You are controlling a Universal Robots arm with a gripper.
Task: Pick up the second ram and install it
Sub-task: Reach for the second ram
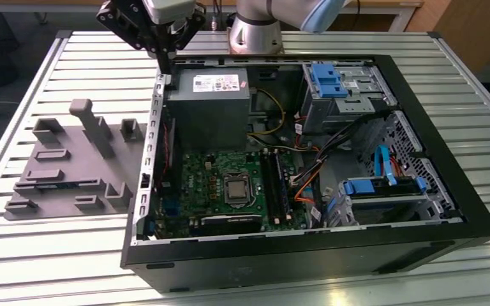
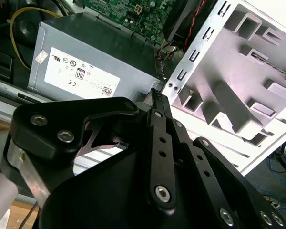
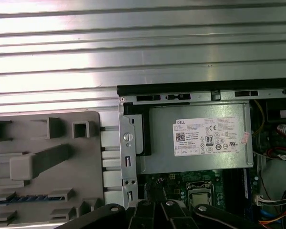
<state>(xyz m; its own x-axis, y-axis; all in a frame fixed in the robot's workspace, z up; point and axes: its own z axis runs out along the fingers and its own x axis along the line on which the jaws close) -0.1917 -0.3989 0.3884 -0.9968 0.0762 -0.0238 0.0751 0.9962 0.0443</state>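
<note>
A slatted metal table [image 1: 23,255] carries an open computer case [image 1: 313,255] and a grey holder [image 1: 66,159]. The 2nd ram [image 3: 33,198] lies in that holder, apparently unpicked and uninstalled. The gripper [image 1: 168,67] hovers over the case's corner beside the power supply [image 1: 207,108], fingers pressed together on nothing.

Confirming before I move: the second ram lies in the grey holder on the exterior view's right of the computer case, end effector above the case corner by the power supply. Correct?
No: the exterior view shows the grey holder, with the second ram in it, on that view's left of the computer case. The end effector is above the corner by the power supply.
</note>
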